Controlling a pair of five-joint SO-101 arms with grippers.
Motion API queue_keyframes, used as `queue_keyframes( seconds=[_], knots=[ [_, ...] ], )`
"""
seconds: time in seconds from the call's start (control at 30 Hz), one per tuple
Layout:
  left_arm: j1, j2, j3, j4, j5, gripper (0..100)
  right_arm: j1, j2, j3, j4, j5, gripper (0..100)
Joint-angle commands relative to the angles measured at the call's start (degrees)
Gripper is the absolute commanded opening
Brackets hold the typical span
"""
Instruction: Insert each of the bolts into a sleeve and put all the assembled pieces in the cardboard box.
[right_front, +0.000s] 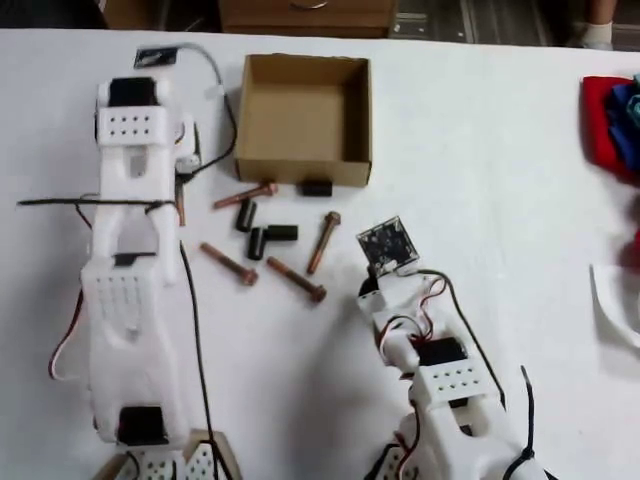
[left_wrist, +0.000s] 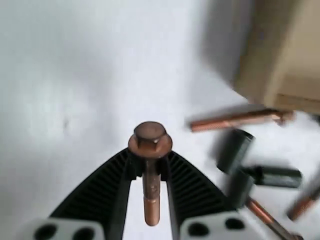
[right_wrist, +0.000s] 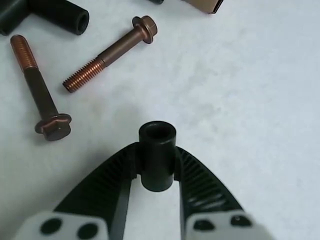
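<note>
Left pincer: the left pincer (left_wrist: 150, 156) is clenched on a copper-coloured flanged hex bolt (left_wrist: 150, 141). The head sits just past the fingertips and the shank runs back between the fingers.
Why held so: the grip looks firm, but with the head leading, the shank end is probably awkward to offer to a sleeve.
Right pincer: the right pincer (right_wrist: 157, 159) is clenched on a short black cylindrical sleeve (right_wrist: 157, 136), its open bore facing outward beyond the tips.
Why held so: the exposed bore seems meant to receive a bolt, so each arm carries one half of a pair.
Cardboard box: the open brown cardboard box (right_front: 300, 170) stands near the far edge of the white table (right_front: 480, 150), left of the middle, and nothing lies inside it.
Loose bolts: four more (right_front: 245, 194) (right_front: 324, 242) (right_front: 228, 263) (right_front: 295, 279) lie flat just on the near side of the box.
Loose sleeves: four black ones (right_front: 316, 187) (right_front: 245, 215) (right_front: 257, 243) (right_front: 283, 232) lie among them, one just beside the box wall.
Progress: no assembled piece is visible, so the task appears to be at its first pairing.
</note>
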Motion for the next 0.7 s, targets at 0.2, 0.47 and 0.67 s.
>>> queue_keyframes(
  seconds=[0.2, 0.47, 0.67],
  knots=[
    [6.8, -48.9, 38.1, -6.0, -0.4, 2, 0.0, 0.0, -0.3, -1.0, -0.3, 2.1],
    [6.7, -86.9, 76.5, -31.8, -0.4, 2, -1.4, -0.5, 0.5, -1.0, -0.4, 2.1],
    [7.4, -110.0, 100.1, -44.9, 0.0, 2, -1.4, -0.5, 2.2, -3.6, -0.4, 2.1]
  ],
)
